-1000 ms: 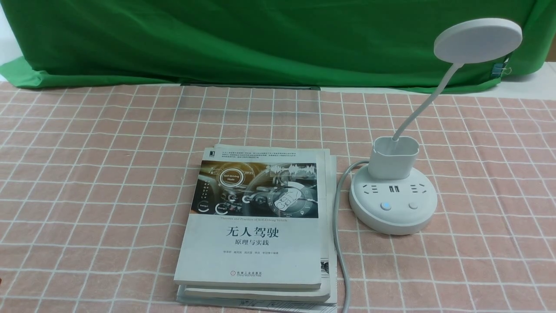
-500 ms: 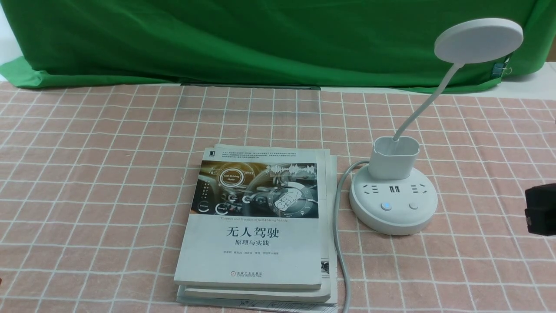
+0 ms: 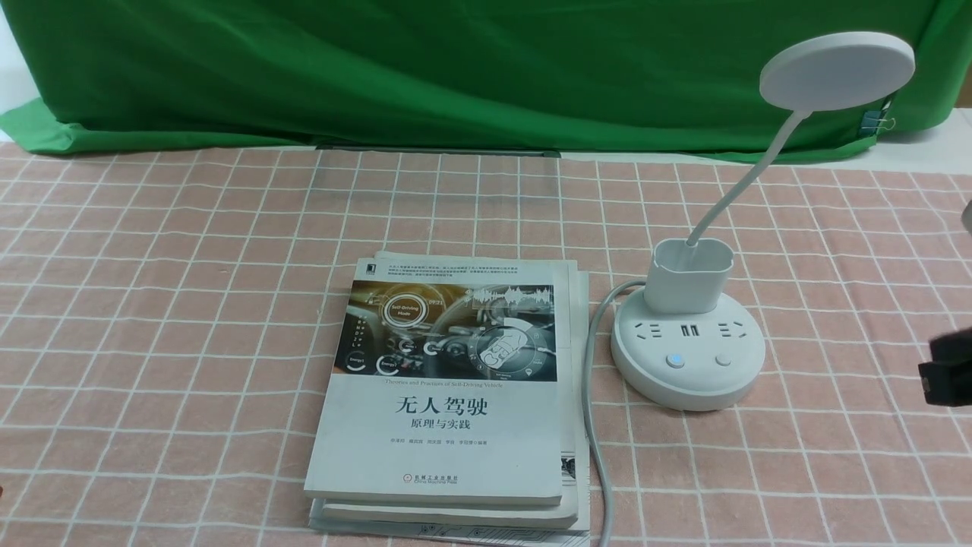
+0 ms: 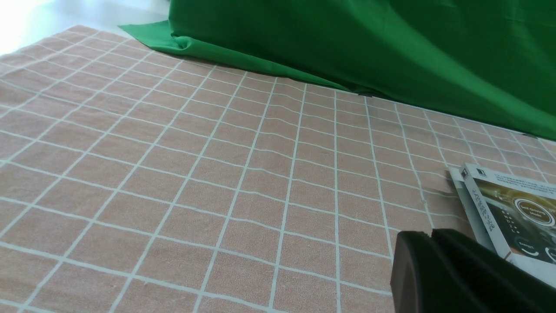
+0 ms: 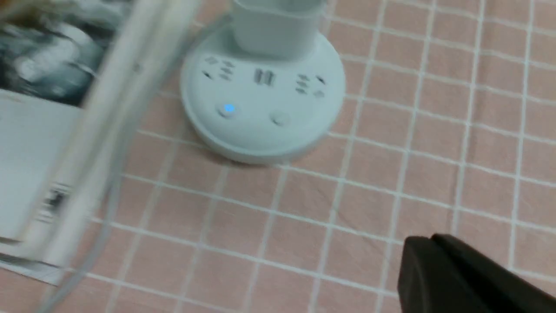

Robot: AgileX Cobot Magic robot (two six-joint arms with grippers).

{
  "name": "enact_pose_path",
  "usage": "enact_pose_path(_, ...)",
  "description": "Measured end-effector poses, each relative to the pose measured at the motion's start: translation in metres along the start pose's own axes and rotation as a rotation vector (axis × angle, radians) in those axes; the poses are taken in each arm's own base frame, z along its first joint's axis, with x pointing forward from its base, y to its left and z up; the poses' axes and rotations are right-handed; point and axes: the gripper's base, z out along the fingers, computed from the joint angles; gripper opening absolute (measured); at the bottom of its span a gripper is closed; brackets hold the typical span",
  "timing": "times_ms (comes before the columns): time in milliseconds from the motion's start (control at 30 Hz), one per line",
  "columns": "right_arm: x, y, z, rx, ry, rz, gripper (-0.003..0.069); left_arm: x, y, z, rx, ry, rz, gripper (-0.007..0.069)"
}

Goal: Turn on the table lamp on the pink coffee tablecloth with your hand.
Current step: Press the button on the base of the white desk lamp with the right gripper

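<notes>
The white table lamp [image 3: 687, 365] stands on the pink coffee tablecloth [image 3: 190, 304], right of centre, its disc head [image 3: 835, 70] raised on the thin gooseneck. On its round base a small button [image 3: 674, 360] glows blue beside a plain one [image 3: 722, 359]. My right gripper, the hand [image 3: 928, 372], shows as a black piece at the right edge, apart from the base. In the right wrist view it [image 5: 430, 240] is shut and empty above the cloth [image 5: 391, 174], short of the lamp base [image 5: 260, 100]. My left gripper [image 4: 430, 235] is shut, empty, over bare cloth [image 4: 217, 174].
A stack of grey-white books [image 3: 448, 395] lies left of the lamp, and the lamp's grey cord [image 3: 592, 425] runs between them toward the front edge. A corner of the books [image 4: 512, 213] sits just beyond the left gripper. A green cloth [image 3: 456, 68] hangs along the back.
The right gripper has come into the front view at the right edge and now sits blurred there, slightly further out. The lamp, the books and the cord have not moved.
</notes>
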Motion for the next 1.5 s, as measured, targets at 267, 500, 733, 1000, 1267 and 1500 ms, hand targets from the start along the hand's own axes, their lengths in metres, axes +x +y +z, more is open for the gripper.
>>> enact_pose_path(267,0.003,-0.021,0.041,-0.022,0.16,0.074,0.0031,0.0,0.0,0.0,0.0,0.0,0.0,0.0019)
enact_pose_path(500,0.0,-0.02,0.045,-0.042,0.142,0.087,0.0031,0.0,0.0,0.0,0.0,0.0,0.0,0.0019)
enact_pose_path(733,0.0,-0.02,0.045,-0.042,0.141,0.082,0.0033,0.0,0.0,0.0,0.0,0.0,0.0,0.0019)
enact_pose_path(1000,-0.001,-0.018,0.048,-0.064,0.131,0.109,0.0033,0.0,0.0,0.0,0.0,0.0,0.0,0.0019)
enact_pose_path(1267,-0.002,-0.012,0.076,-0.152,0.177,0.131,0.0033,0.0,0.0,0.0,0.0,0.0,0.0,0.0019)
enact_pose_path(1500,-0.005,-0.013,0.085,-0.149,0.16,0.133,0.0031,0.0,0.0,0.0,0.0,0.0,0.0,0.0019)
